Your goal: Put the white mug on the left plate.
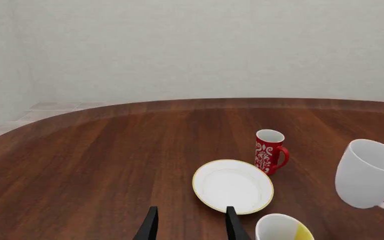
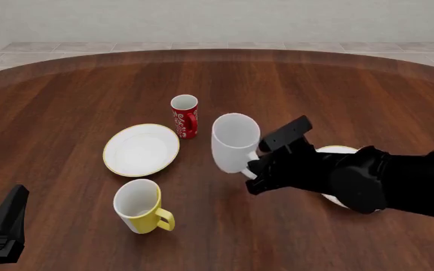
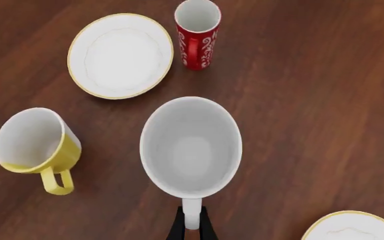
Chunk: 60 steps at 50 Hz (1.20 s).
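Observation:
The white mug [image 2: 234, 141] hangs slightly tilted in my right gripper [image 2: 253, 170], which is shut on its loop handle [image 3: 190, 216]. It looks lifted off the table, right of the left plate [image 2: 142, 149] and apart from it. In the right wrist view I look down into the mug [image 3: 190, 145], with my right gripper [image 3: 190, 229] pinching the handle and the left plate [image 3: 120, 55] beyond. My left gripper [image 1: 190, 226] is open and empty, just short of the plate [image 1: 232, 186], with the mug [image 1: 369, 172] off to one side. It shows low at the front left [image 2: 6, 223].
A red patterned mug [image 2: 185, 116] stands just behind the plate's right edge. A yellow mug with white inside [image 2: 138, 206] stands in front of the plate. The twin plate [image 2: 338, 150] lies mostly hidden behind my right arm.

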Each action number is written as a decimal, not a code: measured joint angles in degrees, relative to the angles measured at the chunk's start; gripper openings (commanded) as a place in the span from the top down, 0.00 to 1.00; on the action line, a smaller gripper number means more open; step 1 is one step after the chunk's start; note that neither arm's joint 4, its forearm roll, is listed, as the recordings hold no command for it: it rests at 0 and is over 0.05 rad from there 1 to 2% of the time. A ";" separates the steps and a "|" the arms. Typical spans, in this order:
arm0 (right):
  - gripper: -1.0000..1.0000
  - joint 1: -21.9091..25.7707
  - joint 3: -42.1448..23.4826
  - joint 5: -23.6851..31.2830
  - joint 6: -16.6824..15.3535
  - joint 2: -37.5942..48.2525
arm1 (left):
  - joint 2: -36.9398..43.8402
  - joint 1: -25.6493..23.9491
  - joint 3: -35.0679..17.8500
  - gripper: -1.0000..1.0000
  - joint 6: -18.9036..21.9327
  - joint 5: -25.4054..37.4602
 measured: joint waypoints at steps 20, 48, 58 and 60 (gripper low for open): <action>1.00 1.33 -7.17 4.97 -2.40 0.35 | 0.00 0.00 0.00 0.00 0.00 0.00; 1.00 4.31 -16.93 7.70 -3.21 5.51 | 0.00 0.00 0.00 0.00 0.00 0.00; 1.00 5.27 -19.95 8.05 -3.00 7.87 | 0.00 0.00 0.00 0.00 0.00 0.00; 1.00 5.44 -20.46 8.06 -2.94 8.32 | 0.00 0.00 0.00 0.00 0.00 0.00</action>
